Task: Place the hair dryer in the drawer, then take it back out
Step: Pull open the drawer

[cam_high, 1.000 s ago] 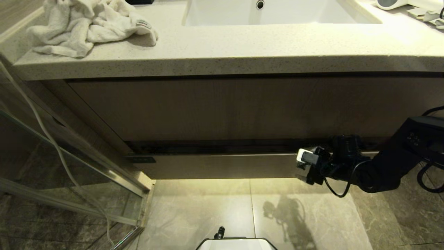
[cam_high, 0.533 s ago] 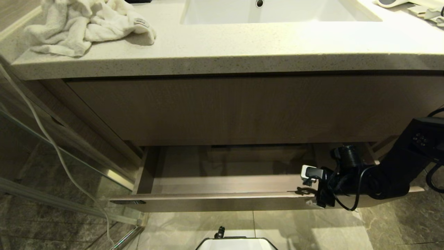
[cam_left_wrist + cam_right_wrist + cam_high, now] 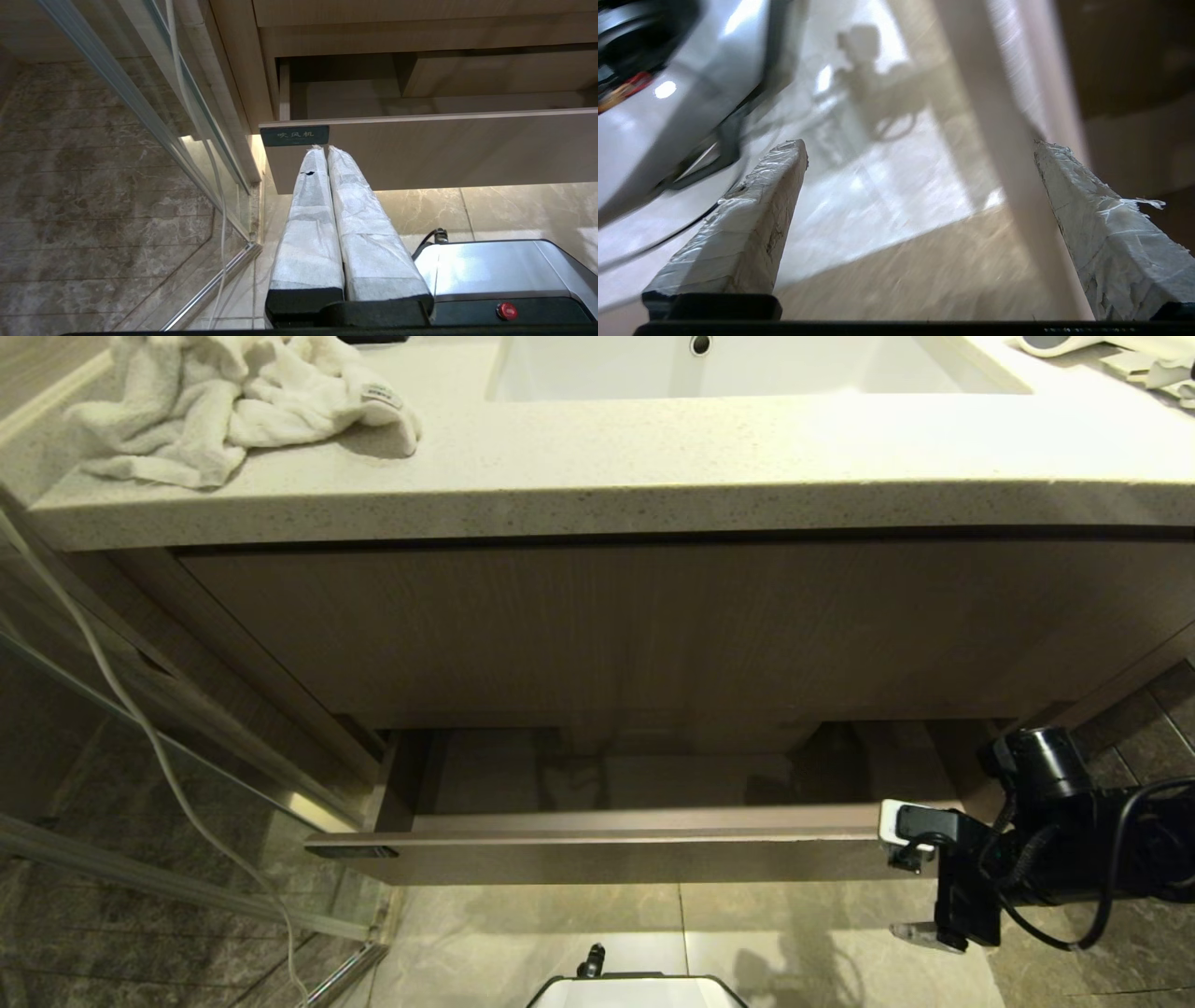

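Drawer (image 3: 597,859) first: a second ago it sat nearly flush under the vanity, half a second ago it was at its furthest out, and now it stands open with its interior showing bare wood and nothing inside that I can make out. Reading from the left, the white towel (image 3: 233,401) lies heaped on the countertop (image 3: 653,467), and below it the drawer's small dark label (image 3: 364,851) marks the front's left corner. The left gripper (image 3: 324,151) hangs parked just short of that label, its wrapped fingers pressed together on nothing. Further right, the right gripper (image 3: 920,873) has come off the drawer front and now sits at its right end, the pads (image 3: 752,219) spread wide and empty — the pull looks unfinished. At the far right of the countertop, cut by the frame's edge, lies the hair dryer (image 3: 1055,343), well apart from both arms. So the opening step appears unfinished; my guess is that the drawer front has to be gripped and pulled further open next.
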